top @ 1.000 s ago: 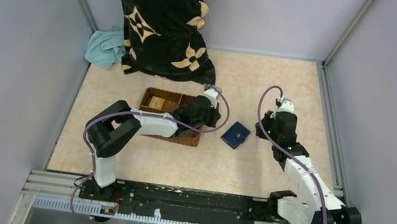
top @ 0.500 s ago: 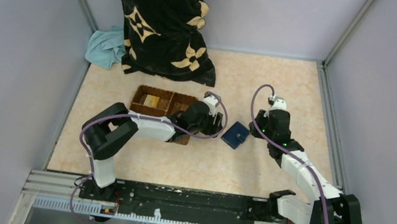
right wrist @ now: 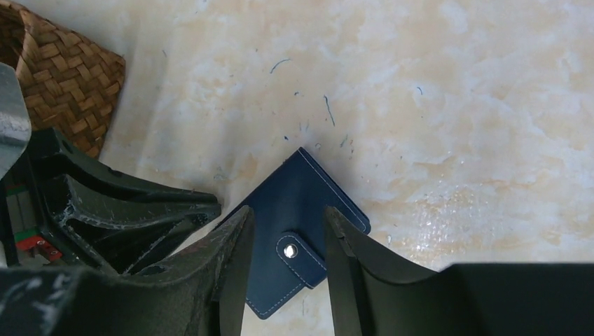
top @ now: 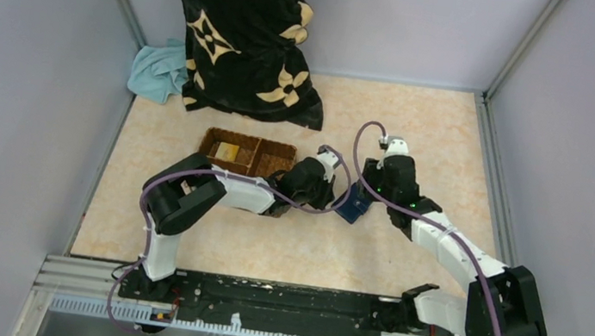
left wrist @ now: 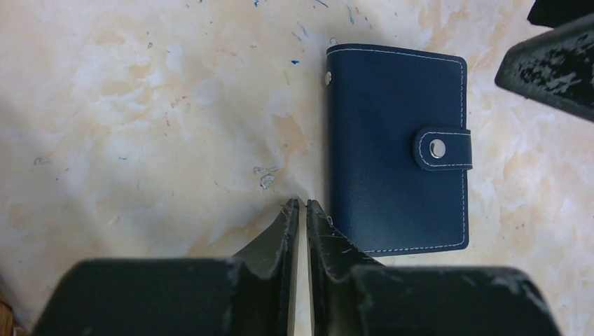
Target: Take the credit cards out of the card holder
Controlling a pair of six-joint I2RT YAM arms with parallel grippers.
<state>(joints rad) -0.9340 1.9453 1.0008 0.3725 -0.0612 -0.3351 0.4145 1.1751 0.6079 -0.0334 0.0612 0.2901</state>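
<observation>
The navy card holder (top: 354, 204) lies flat on the table, folded closed with its clasp (left wrist: 438, 148) snapped. My left gripper (left wrist: 302, 204) is shut on nothing, its tips on the table at the long edge of the card holder (left wrist: 396, 140) opposite the clasp. My right gripper (right wrist: 287, 210) hangs open just above the card holder (right wrist: 301, 182), one finger on each side of the clasp (right wrist: 291, 250). A yellowish credit card (top: 228, 152) lies in the wicker basket's left compartment. Any cards inside the holder are hidden.
The brown wicker basket (top: 250, 138) stands left of the holder, under my left forearm, and its corner (right wrist: 63, 77) shows in the right wrist view. A black flowered blanket (top: 247, 31) and a teal cloth (top: 159, 72) lie at the back left.
My left gripper came down and toward the front to the holder's edge, opening and shutting on the way. My right gripper moved left over the holder and opened.
</observation>
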